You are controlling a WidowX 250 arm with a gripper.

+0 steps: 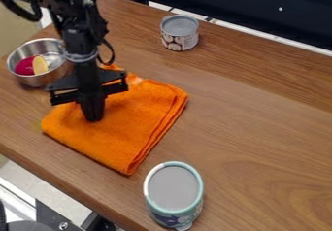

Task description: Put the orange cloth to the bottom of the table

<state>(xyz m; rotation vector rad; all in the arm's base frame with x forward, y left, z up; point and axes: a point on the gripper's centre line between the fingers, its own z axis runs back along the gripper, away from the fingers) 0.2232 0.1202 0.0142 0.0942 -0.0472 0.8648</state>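
Placing at the near end of the brown wooden table [262, 128] is not done: folded orange cloth [133, 135] is laid out at left. Black two-finger gripper [93, 118] is set against it, fingers together; whether fabric is pinched cannot be told. Shift is left.

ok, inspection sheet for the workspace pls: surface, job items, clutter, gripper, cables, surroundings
Surface: wood-grain table, no spills seen
Job item: orange cloth, folded, lying flat near the lower-left table edge
Clutter: metal bowl beside the cloth, red piece and yellow piece inside; grey-topped can towards the back; teal-rimmed can at the front
Gripper: black gripper pointing down at the cloth, fingers together; can't tell if they pinch fabric
Cables: black cable looping out beside the arm
Surroundings: dark panel behind the table; metal parts lower left
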